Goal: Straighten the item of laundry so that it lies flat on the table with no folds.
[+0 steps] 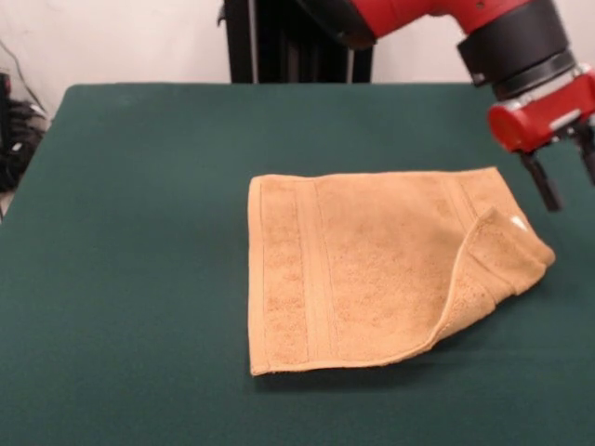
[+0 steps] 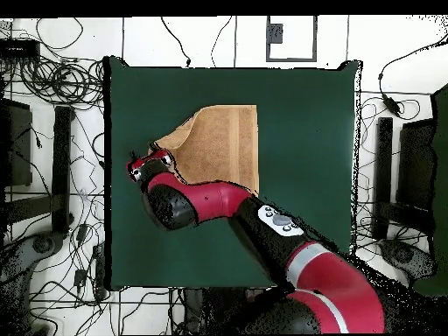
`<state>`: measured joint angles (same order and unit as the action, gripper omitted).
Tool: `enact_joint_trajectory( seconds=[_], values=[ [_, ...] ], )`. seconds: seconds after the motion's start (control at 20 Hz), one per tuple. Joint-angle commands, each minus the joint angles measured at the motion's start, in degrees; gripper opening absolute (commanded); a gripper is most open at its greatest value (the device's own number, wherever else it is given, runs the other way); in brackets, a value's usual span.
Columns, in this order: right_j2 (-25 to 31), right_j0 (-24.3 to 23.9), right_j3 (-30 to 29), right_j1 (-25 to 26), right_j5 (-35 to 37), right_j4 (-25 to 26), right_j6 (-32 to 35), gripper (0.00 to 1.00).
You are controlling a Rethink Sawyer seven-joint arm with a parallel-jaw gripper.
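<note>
The orange-tan towel (image 1: 363, 279) lies on the dark green table (image 1: 139, 232), a little right of the middle. Most of it is flat, with border bands showing near its left edge. Its right near corner (image 1: 502, 253) is folded over onto the towel, with a small white label (image 1: 517, 223) beside the fold. My gripper (image 1: 565, 181) hangs just right of and above that folded corner, open and empty, clear of the cloth. In the overhead view the towel (image 2: 223, 140) sits above the arm, and the gripper (image 2: 144, 166) is at its folded left corner.
The black pedestal (image 1: 279, 42) stands at the table's far edge. Cables (image 1: 14, 130) lie off the table's left side. In the overhead view cables and stands (image 2: 52, 140) surround the table (image 2: 306, 114). The arm (image 2: 262, 219) crosses the table's lower part.
</note>
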<state>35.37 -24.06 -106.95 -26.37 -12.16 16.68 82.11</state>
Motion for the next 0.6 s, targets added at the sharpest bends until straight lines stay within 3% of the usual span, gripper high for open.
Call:
enact_joint_trajectory(
  seconds=[0.05, 0.2, 0.6],
  values=[
    [8.1, -3.7, 9.5, 11.9, 0.8, 1.2, 10.9, 1.00],
    [13.4, -5.2, 13.7, 17.9, 3.3, 3.7, 8.7, 1.00],
    [14.1, -5.9, 12.3, 16.8, 8.8, 1.2, 7.2, 1.00]
  ],
)
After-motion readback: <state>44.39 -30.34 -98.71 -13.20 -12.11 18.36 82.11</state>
